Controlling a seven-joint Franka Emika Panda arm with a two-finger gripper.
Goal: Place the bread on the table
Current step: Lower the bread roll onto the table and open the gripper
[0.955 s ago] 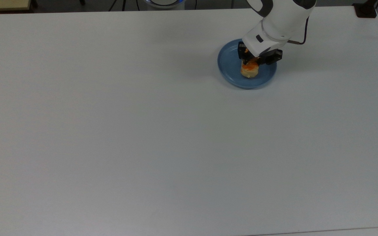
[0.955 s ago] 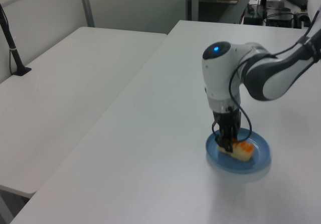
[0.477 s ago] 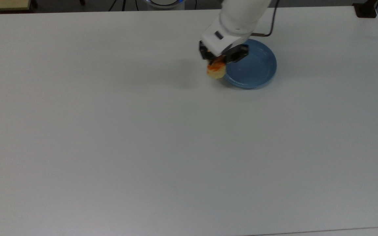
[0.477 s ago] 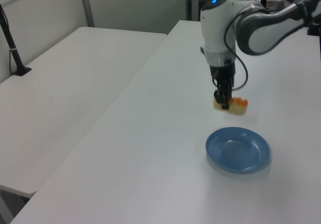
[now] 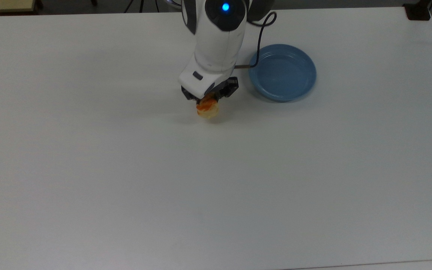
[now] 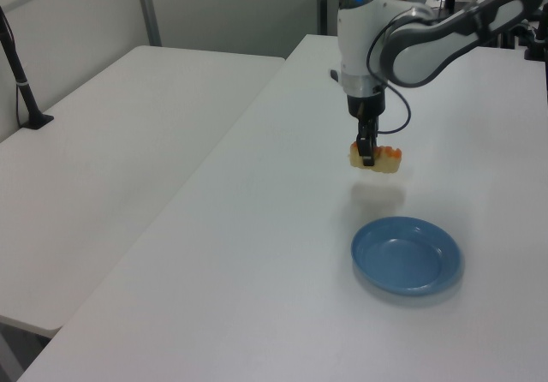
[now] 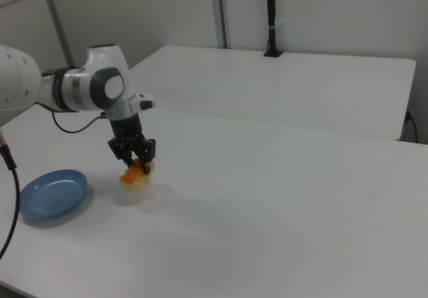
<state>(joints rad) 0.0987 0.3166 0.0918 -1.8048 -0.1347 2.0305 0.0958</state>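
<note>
The white arm reaches out over the desk (image 5: 126, 168), wrist pointing straight down, its gripper (image 5: 208, 100) clamped on the bread (image 5: 207, 108), held clear above the surface.

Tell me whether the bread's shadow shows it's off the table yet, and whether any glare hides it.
Left view: the bread, held in the gripper, casts a soft shadow lying apart below it on the table, so it hangs clear. Right view: a faint shadow beside the bread. Top view: even light, no glare over the bread; the plate shows mild sheen.
</note>
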